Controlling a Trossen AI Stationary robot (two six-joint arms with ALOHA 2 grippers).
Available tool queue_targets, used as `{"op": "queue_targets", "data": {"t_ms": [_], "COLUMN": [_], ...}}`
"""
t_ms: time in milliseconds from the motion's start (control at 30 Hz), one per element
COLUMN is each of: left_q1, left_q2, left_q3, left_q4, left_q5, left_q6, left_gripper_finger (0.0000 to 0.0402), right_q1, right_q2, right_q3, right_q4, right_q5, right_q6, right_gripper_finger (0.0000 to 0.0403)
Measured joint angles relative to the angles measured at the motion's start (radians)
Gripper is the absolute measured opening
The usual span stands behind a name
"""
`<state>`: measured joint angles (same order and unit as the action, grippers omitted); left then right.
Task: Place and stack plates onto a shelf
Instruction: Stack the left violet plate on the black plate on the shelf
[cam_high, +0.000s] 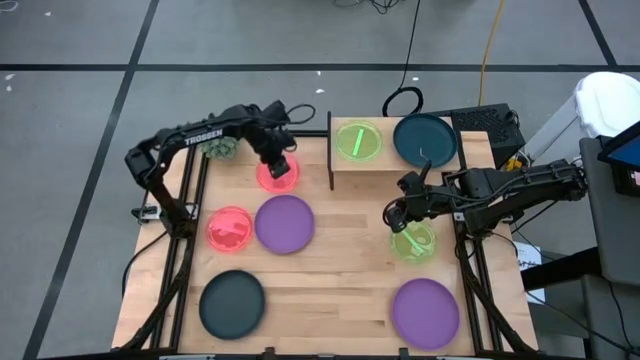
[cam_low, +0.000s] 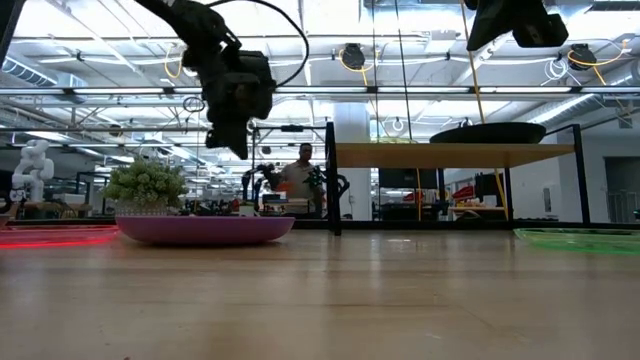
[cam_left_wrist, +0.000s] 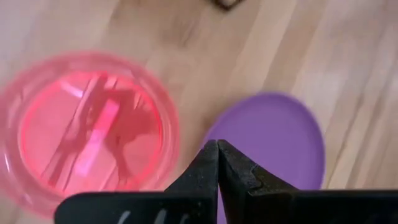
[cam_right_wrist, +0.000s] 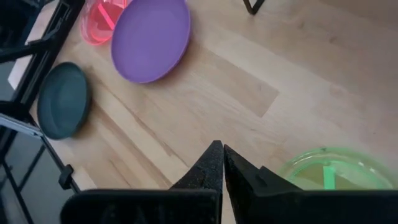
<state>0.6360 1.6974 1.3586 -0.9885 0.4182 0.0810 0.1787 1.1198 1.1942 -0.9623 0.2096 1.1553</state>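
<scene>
The left gripper (cam_high: 277, 166), fingers pressed together, partly hides a pink plate (cam_high: 278, 175) seemingly just below it. The right gripper (cam_high: 396, 214), also closed, hovers beside a green plate (cam_high: 413, 243).

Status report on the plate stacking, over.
Left gripper shut, empty, above a pink plate. Right gripper shut, empty, over a green plate. Shelf holds one green, one teal. Six plates on the table. Nothing blocking.

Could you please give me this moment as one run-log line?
shelf: green plate, teal plate | left gripper: shut, empty, over pink plate | right gripper: shut, empty
</scene>
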Motion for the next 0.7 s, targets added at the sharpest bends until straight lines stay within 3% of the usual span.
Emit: {"op": "queue_targets", "data": {"t_ms": [267, 400, 700], "left_q1": [-0.082, -0.113, -0.130], "left_q2": [-0.001, -0.021, -0.124], "left_q3": [-0.032, -0.137, -0.386], "left_q4": [0.009, 0.058, 0.152], "left_q5": [-0.053, -0.053, -0.079], "left_q6": [-0.133, -0.160, -0.419], "left_gripper_finger": [0.0002, 0.0002, 0.0020], "right_q1": [0.000, 0.000, 0.000], "right_q2": [0.000, 0.000, 0.000], "right_q3": [0.000, 0.000, 0.000], "right_q4": [0.000, -0.013, -0.015], "right_q5": [-0.001, -0.001, -0.001], "right_q6": [0.097, 0.098, 0.085], "right_gripper_finger": [0.0000, 0.0000, 0.0000]}}
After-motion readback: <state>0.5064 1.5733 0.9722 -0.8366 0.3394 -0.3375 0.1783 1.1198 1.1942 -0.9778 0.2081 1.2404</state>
